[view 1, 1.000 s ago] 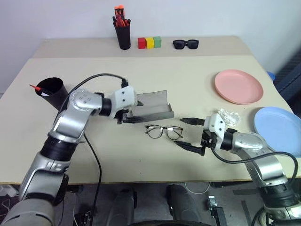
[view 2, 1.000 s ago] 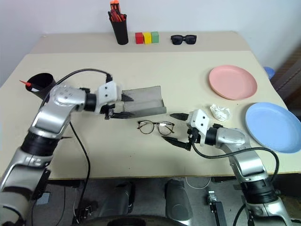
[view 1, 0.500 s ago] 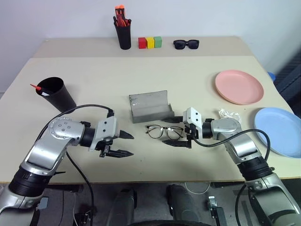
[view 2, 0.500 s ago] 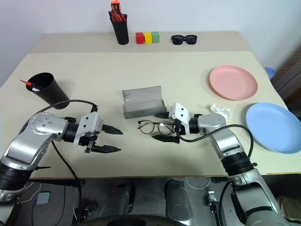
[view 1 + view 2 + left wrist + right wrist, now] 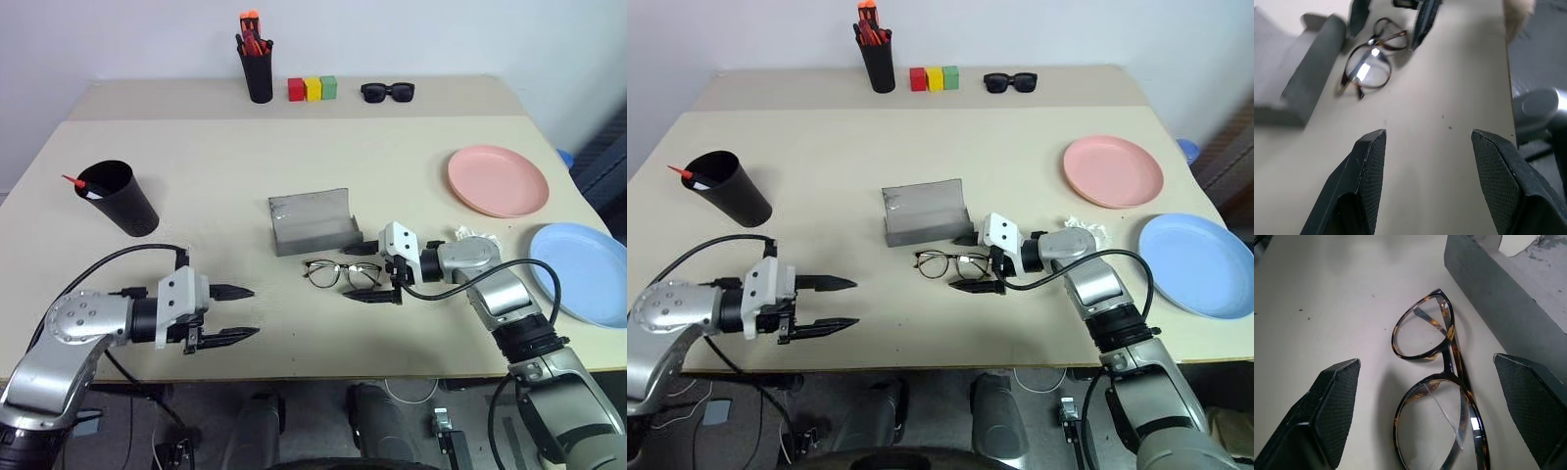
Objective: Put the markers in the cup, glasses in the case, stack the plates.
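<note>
Beige table (image 5: 411, 157), glasses (image 5: 341, 273) beside open case (image 5: 312, 223), right claw (image 5: 369, 272) spread astride them, left claw (image 5: 235, 312) apart near front edge.

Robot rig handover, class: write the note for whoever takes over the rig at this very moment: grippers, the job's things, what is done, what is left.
Right gripper: open, one finger on each side of the glasses' right end, not closed on them.
Left gripper: open, holding nothing, over bare table near the front edge.
Case: open, just behind the glasses.
Cup: far left, a red tip and a white body showing at its rim.
Pink plate and blue plate: side by side on the right, unstacked.
Done: markers look to be in the cup.
Left: glasses into case, stack plates.
</note>
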`<state>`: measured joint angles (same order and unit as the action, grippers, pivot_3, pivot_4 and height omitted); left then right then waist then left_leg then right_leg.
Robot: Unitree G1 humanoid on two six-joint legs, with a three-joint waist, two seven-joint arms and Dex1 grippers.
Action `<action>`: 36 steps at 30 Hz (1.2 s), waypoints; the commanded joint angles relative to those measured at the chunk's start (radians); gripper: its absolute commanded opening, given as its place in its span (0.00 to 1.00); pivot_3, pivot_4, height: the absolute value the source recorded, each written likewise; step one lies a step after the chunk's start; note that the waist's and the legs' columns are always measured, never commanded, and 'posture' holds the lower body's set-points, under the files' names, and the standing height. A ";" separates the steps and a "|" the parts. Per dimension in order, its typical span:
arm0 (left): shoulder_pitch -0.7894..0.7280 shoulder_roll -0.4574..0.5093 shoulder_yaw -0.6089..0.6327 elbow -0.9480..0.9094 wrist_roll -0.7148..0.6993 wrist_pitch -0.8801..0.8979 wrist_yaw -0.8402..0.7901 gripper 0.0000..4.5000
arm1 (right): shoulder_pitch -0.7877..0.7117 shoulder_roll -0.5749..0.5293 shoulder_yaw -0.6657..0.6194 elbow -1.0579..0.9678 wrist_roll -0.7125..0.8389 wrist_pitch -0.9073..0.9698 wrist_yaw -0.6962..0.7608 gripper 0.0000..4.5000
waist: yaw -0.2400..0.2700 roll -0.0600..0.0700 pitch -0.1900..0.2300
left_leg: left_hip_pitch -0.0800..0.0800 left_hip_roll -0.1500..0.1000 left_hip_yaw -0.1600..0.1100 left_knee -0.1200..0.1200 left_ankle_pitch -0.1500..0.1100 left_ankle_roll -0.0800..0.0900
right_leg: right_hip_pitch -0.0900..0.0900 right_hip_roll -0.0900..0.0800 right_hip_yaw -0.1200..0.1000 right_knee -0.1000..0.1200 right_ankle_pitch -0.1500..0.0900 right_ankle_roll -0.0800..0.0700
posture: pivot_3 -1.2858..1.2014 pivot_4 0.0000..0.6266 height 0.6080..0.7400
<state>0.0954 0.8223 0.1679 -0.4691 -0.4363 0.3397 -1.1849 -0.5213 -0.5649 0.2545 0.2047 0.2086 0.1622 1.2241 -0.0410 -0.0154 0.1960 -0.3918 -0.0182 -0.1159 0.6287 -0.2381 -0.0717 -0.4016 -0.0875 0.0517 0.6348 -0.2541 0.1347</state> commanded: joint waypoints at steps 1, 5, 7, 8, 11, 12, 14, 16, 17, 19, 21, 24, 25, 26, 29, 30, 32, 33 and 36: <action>0.070 0.041 0.102 -0.028 -0.103 -0.008 -0.082 0.62 | -0.030 0.013 -0.009 0.004 -0.003 -0.024 0.009 1.00 | -0.002 0.000 0.000 | 0.000 0.000 0.000 0.000 0.000 0.000 | 0.000 0.000 0.000 0.000 0.000 0.000 | 0.52 0.24 1.00; 0.096 0.068 0.134 0.001 -0.148 0.001 -0.121 0.62 | -0.045 0.024 -0.002 0.028 -0.011 -0.032 0.018 1.00 | -0.001 0.000 0.000 | 0.000 0.000 0.000 0.000 0.000 0.000 | 0.000 0.000 0.000 0.000 -0.002 -0.003 | 0.52 0.24 1.00; 0.091 0.069 0.130 0.014 -0.129 -0.033 -0.121 0.62 | -0.054 0.033 0.003 0.043 -0.015 -0.034 0.023 1.00 | -0.003 0.000 0.000 | 0.000 0.000 0.000 0.000 0.000 0.000 | 0.000 0.000 0.000 0.000 -0.002 -0.003 | 0.52 0.24 1.00; 0.089 0.070 0.126 0.013 -0.127 -0.040 -0.121 0.62 | -0.057 0.035 0.006 0.049 -0.019 -0.034 0.027 1.00 | -0.003 0.000 0.000 | 0.000 0.000 0.000 0.000 0.000 0.000 | 0.000 0.000 0.000 0.000 -0.002 -0.003 | 0.52 0.24 1.00; 0.083 0.069 0.109 0.004 -0.127 -0.043 -0.113 0.62 | -0.059 0.035 0.008 0.056 -0.025 -0.031 0.037 1.00 | -0.002 0.000 0.000 | 0.000 0.000 0.000 0.000 0.000 0.000 | 0.000 0.000 0.000 -0.001 -0.002 -0.003 | 0.52 0.24 1.00; 0.082 0.069 0.105 0.003 -0.126 -0.045 -0.110 0.62 | -0.059 0.036 0.008 0.058 -0.026 -0.030 0.040 1.00 | -0.002 0.000 0.000 | 0.000 0.000 0.000 -0.001 0.000 0.000 | 0.000 0.000 0.000 -0.001 -0.002 -0.003 | 0.52 0.24 1.00; 0.080 0.067 0.098 -0.004 -0.124 -0.046 -0.104 0.62 | -0.058 0.037 0.009 0.059 -0.030 -0.029 0.045 1.00 | -0.003 0.000 0.000 | 0.000 0.000 0.000 -0.001 0.000 0.000 | 0.000 0.000 0.000 -0.001 -0.002 -0.003 | 0.52 0.24 1.00; 0.079 0.065 0.095 -0.008 -0.126 -0.045 -0.097 0.62 | -0.057 0.035 0.010 0.060 -0.033 -0.025 0.050 1.00 | -0.003 0.000 0.000 | 0.000 0.000 0.000 0.000 0.000 0.000 | 0.000 0.000 0.000 0.000 -0.002 -0.003 | 0.52 0.24 1.00; 0.079 0.065 0.094 -0.009 -0.126 -0.045 -0.094 0.62 | -0.056 0.035 0.010 0.061 -0.035 -0.025 0.051 1.00 | -0.003 0.000 0.000 | 0.000 0.000 0.000 0.000 0.000 0.000 | 0.000 0.000 0.000 0.000 -0.002 -0.003 | 0.52 0.24 1.00; 0.080 0.065 0.092 -0.012 -0.126 -0.046 -0.088 0.63 | -0.056 0.034 0.015 0.067 -0.049 -0.033 0.052 0.88 | -0.003 0.000 0.000 | 0.000 0.000 0.000 -0.001 0.000 0.000 | 0.000 0.000 0.000 0.000 -0.002 -0.003 | 0.52 0.24 1.00; 0.082 0.065 0.090 -0.016 -0.125 -0.047 -0.082 0.63 | -0.054 0.034 0.017 0.073 -0.057 -0.041 0.054 0.71 | -0.003 0.000 0.000 | 0.000 0.000 0.000 -0.001 0.000 0.000 | 0.000 0.000 0.000 0.000 -0.002 -0.003 | 0.52 0.24 1.00; 0.086 0.064 0.088 -0.019 -0.124 -0.051 -0.077 0.63 | -0.052 0.038 0.015 0.073 -0.060 -0.040 0.054 0.36 | -0.003 0.000 0.000 | 0.000 0.000 0.000 -0.001 0.000 0.000 | 0.000 0.000 0.000 0.000 -0.002 -0.003 | 0.52 0.24 1.00; 0.086 0.065 0.088 -0.019 -0.124 -0.052 -0.075 0.63 | -0.052 0.039 0.016 0.072 -0.061 -0.040 0.054 0.24 | -0.003 0.000 0.000 | 0.000 0.000 0.000 -0.001 0.000 0.000 | 0.000 0.000 0.000 0.000 -0.002 -0.003 | 0.52 0.24 1.00; 0.087 0.065 0.087 -0.019 -0.124 -0.054 -0.073 0.63 | -0.051 0.038 0.016 0.072 -0.061 -0.041 0.055 0.12 | -0.004 0.000 0.000 | 0.001 0.000 0.000 -0.001 0.000 0.000 | 0.000 0.000 0.000 0.000 -0.002 -0.003 | 0.52 0.24 1.00; 0.088 0.065 0.084 -0.019 -0.122 -0.059 -0.067 0.63 | -0.049 0.035 0.017 0.066 -0.061 -0.040 0.056 0.01 | -0.004 0.000 0.000 | 0.002 0.000 0.000 0.000 0.000 0.000 | 0.002 0.000 0.000 0.000 -0.002 -0.004 | 0.52 0.24 1.00; 0.088 0.064 0.084 -0.021 -0.124 -0.057 -0.063 0.63 | -0.048 0.034 0.017 0.064 -0.061 -0.040 0.057 0.01 | -0.004 0.000 0.000 | 0.002 0.000 0.000 0.000 0.000 0.000 | 0.002 0.000 0.000 0.000 -0.002 -0.004 | 0.52 0.24 1.00; 0.088 0.059 0.078 -0.022 -0.121 -0.057 -0.056 0.63 | -0.048 0.030 0.014 0.062 -0.061 -0.041 0.055 0.01 | -0.004 0.000 0.000 | 0.003 0.000 0.000 0.000 0.000 0.000 | 0.003 0.000 0.000 0.000 -0.002 -0.004 | 0.52 0.24 1.00; 0.089 0.056 0.075 -0.022 -0.118 -0.060 -0.052 0.63 | -0.047 0.028 0.011 0.058 -0.060 -0.040 0.055 0.01 | -0.004 0.000 0.000 | 0.003 0.000 0.000 0.000 0.000 0.000 | 0.003 0.000 0.000 0.000 -0.002 -0.004 | 0.52 0.24 1.00; 0.091 0.048 0.069 -0.025 -0.121 -0.061 -0.039 0.63 | -0.045 0.028 -0.018 0.037 -0.021 -0.019 0.061 0.01 | -0.003 0.000 0.000 | 0.003 0.000 0.000 0.000 0.000 0.000 | 0.003 0.000 0.000 -0.001 -0.002 -0.004 | 0.52 0.24 1.00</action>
<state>0.1847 0.8721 0.2393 -0.4670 -0.5541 0.2929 -1.2322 -0.5647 -0.5281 0.2667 0.2617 0.1721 0.1282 1.2901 -0.0445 -0.0155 0.1957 -0.3892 -0.0179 -0.1154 0.6286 -0.2381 -0.0717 -0.3991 -0.0873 0.0518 0.6342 -0.2556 0.1307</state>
